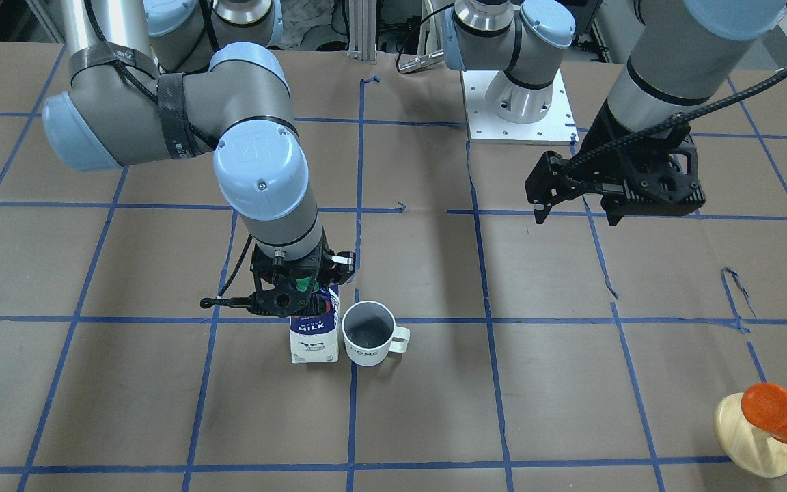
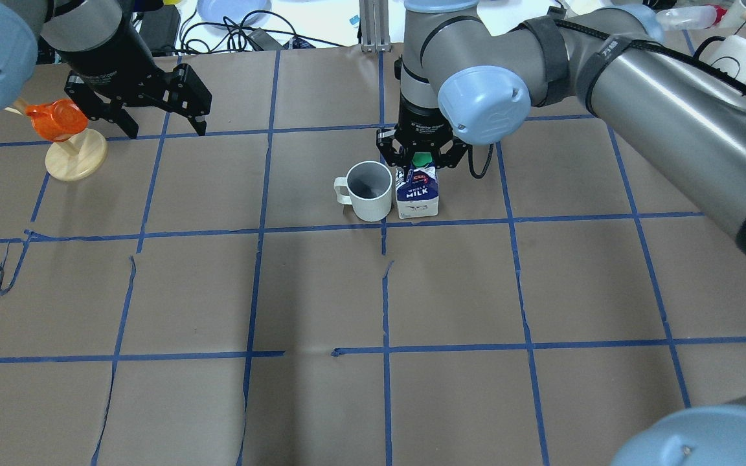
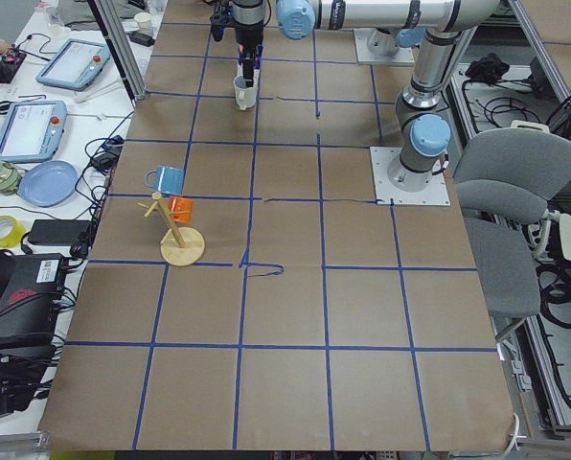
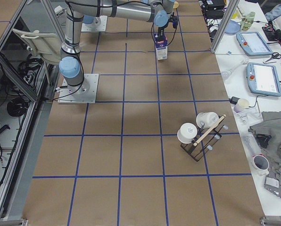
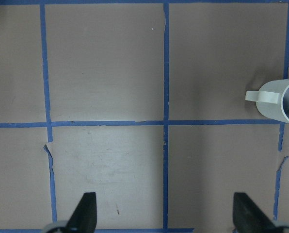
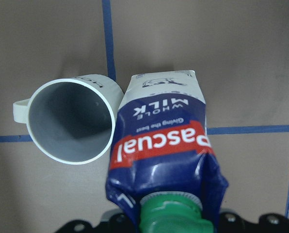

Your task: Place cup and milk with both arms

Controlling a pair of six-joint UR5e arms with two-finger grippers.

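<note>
The white cup (image 1: 368,333) stands upright on the brown paper, its handle toward the robot's left. The blue and white milk carton (image 1: 314,338) stands right beside it, touching or nearly so; both also show in the overhead view, the cup (image 2: 370,189) and the milk (image 2: 418,192). My right gripper (image 1: 298,290) comes straight down over the carton's green-capped top and looks shut on it; the right wrist view shows the carton (image 6: 164,145) and the cup (image 6: 69,121) from above, fingers hidden. My left gripper (image 2: 153,113) hangs open and empty, well to the cup's left.
An orange mug on a round wooden stand (image 2: 65,129) sits well away from the left gripper. The right arm's base plate (image 1: 520,109) is bolted to the table. A black rack with white mugs (image 4: 199,132) stands at the table's right end. Blue tape lines grid the paper.
</note>
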